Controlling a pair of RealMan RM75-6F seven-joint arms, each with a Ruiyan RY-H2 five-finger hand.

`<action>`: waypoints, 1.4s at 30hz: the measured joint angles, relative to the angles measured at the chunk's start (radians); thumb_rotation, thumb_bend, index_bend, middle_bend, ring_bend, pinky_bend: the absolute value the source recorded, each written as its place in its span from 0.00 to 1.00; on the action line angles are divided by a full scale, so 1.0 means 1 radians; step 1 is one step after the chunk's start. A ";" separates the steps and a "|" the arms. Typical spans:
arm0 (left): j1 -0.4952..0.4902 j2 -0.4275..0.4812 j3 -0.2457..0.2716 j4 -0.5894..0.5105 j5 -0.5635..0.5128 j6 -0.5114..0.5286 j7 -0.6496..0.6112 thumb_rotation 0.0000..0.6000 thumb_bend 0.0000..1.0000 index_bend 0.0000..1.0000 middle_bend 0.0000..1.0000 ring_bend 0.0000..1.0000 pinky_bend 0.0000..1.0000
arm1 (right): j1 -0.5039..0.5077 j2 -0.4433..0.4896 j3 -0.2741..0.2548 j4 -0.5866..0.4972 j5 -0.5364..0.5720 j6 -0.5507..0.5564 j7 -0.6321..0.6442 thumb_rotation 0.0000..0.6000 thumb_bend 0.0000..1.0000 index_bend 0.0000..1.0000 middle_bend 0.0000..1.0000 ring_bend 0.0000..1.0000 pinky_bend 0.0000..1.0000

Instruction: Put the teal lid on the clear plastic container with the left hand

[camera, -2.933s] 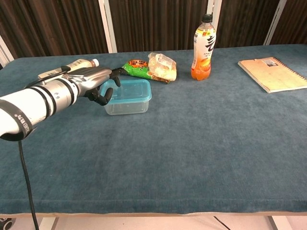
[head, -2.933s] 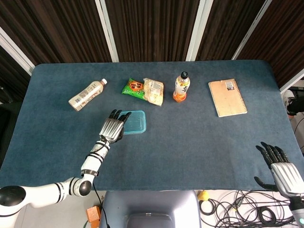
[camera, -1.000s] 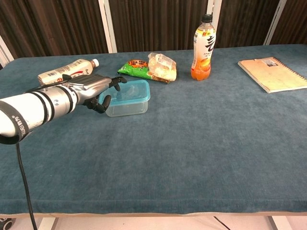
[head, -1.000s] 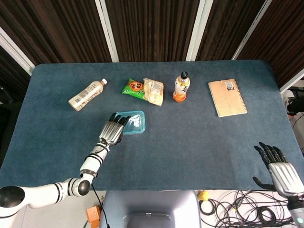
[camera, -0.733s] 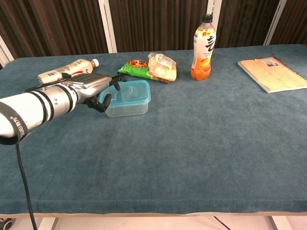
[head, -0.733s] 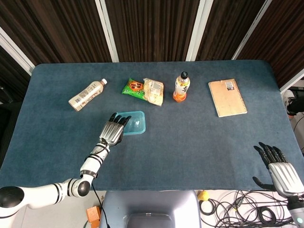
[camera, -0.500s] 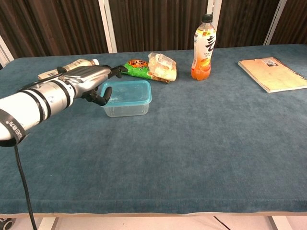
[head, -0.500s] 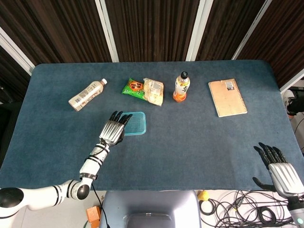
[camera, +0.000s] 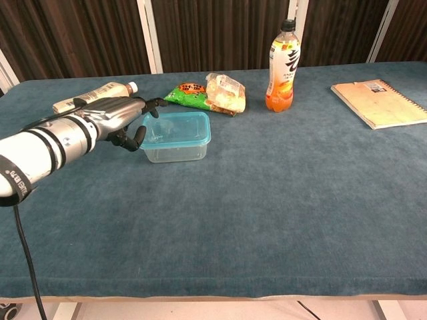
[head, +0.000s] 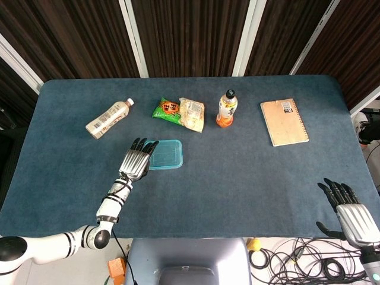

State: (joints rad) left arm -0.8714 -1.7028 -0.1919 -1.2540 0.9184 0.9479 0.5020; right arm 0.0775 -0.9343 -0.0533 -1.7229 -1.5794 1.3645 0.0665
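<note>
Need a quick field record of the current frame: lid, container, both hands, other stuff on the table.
lid: teal lid sits on the clear plastic container, looks level
container: upright on the blue table, in front of the snack packs
left hand: left hand beside the container's left end, fingers spread, holding nothing; contact with the lid cannot be told
right hand: right hand off the table's near right corner, fingers spread, empty
other items: lying milk tea bottle, green snack pack, pale snack bag, upright orange drink bottle, notebook
</note>
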 measured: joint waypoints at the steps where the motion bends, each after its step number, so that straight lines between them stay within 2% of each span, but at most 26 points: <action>1: 0.000 -0.004 0.001 0.006 -0.004 -0.004 0.003 1.00 0.76 0.00 0.18 0.02 0.00 | 0.000 0.000 0.000 0.000 0.000 0.000 0.001 1.00 0.18 0.00 0.00 0.00 0.02; 11: -0.004 -0.019 0.004 0.023 -0.012 -0.024 0.023 1.00 0.76 0.00 0.24 0.05 0.00 | 0.001 0.000 0.001 0.000 0.004 -0.003 -0.001 1.00 0.18 0.00 0.00 0.00 0.02; 21: -0.002 -0.023 0.014 0.032 -0.032 -0.049 0.039 1.00 0.77 0.00 0.35 0.11 0.00 | 0.002 -0.004 0.001 0.000 0.005 -0.006 -0.009 1.00 0.18 0.00 0.00 0.00 0.02; 30: -0.001 -0.029 0.021 0.048 -0.057 -0.078 0.044 1.00 0.78 0.00 0.37 0.12 0.00 | 0.004 -0.006 0.002 -0.002 0.009 -0.011 -0.016 1.00 0.18 0.00 0.00 0.00 0.02; 35: 0.001 -0.024 0.013 0.036 -0.018 -0.051 0.021 1.00 0.76 0.00 0.28 0.08 0.00 | 0.004 -0.006 0.002 -0.003 0.010 -0.011 -0.016 1.00 0.18 0.00 0.00 0.00 0.02; 39: 0.008 -0.018 0.005 0.021 0.031 -0.013 -0.013 1.00 0.64 0.00 0.04 0.00 0.00 | 0.004 -0.005 0.002 -0.003 0.010 -0.011 -0.016 1.00 0.18 0.00 0.00 0.00 0.02; 42: 0.023 0.004 -0.004 -0.018 0.101 0.056 -0.054 1.00 0.58 0.00 0.02 0.00 0.00 | 0.003 -0.005 0.001 -0.003 0.006 -0.007 -0.018 1.00 0.18 0.00 0.00 0.00 0.02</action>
State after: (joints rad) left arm -0.8482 -1.6985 -0.1957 -1.2715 1.0194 1.0042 0.4476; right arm 0.0801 -0.9392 -0.0523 -1.7256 -1.5729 1.3572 0.0483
